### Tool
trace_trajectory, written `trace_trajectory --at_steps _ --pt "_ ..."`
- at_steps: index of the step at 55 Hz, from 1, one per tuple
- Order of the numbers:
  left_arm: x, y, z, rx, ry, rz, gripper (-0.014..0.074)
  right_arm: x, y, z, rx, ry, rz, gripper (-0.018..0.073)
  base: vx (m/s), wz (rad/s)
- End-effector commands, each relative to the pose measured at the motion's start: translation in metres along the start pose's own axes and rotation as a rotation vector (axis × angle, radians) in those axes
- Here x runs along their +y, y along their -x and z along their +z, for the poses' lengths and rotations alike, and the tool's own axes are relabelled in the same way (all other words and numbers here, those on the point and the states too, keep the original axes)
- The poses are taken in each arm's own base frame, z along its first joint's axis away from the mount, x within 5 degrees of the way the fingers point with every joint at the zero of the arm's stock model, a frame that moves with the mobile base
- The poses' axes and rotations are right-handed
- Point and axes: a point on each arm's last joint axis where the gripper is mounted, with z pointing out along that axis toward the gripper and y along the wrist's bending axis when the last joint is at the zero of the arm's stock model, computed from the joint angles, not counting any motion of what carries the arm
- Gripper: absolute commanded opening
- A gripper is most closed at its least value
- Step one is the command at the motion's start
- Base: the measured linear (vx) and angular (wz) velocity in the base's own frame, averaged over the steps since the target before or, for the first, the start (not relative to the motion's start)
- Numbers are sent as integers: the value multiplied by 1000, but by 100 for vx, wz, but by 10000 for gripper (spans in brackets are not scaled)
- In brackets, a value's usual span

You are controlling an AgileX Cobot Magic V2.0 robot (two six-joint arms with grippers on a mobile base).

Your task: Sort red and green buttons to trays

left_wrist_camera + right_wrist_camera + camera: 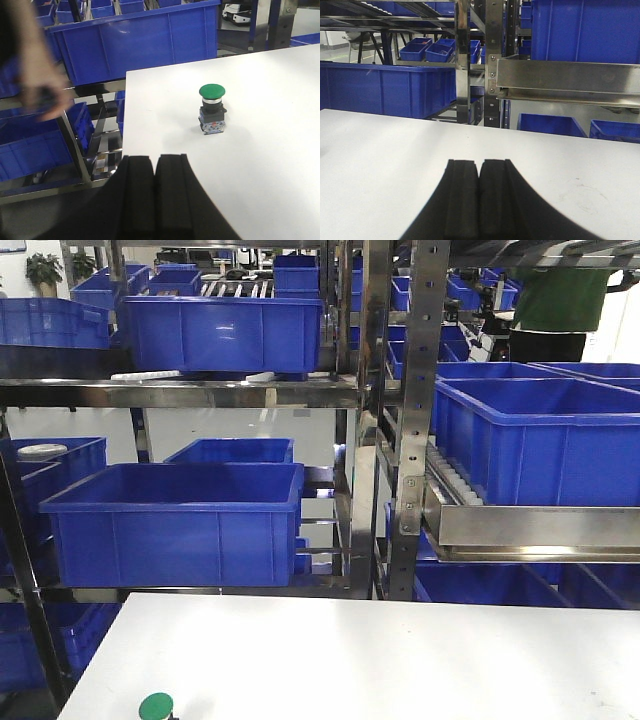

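A green button (212,108) with a round mushroom cap on a dark blocky body stands upright on the white table (260,165). Its cap also peeks in at the bottom edge of the front view, green button (156,706). My left gripper (154,160) is shut and empty, hovering near the table's left edge, short of the button and to its left. My right gripper (479,163) is shut and empty over bare table (380,165). The red button and the trays are out of view.
Steel racks (400,420) with deep blue bins (175,520) stand behind the table. More blue bins (135,42) sit beyond the table's left edge. A blurred human hand (42,95) holding something dark is at the left of the left wrist view.
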Motion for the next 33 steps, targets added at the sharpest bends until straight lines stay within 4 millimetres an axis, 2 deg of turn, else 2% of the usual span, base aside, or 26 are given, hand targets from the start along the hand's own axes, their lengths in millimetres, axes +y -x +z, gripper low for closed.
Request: trace_trajectory --at_steps 1,33 --pt "0 16 -2 -92 -3 -14 -6 0 5 0 -80 -6 -10 -8 0 0" --pt "0 16 -2 -92 -3 -14 -6 0 5 0 -80 -6 -10 -8 0 0"
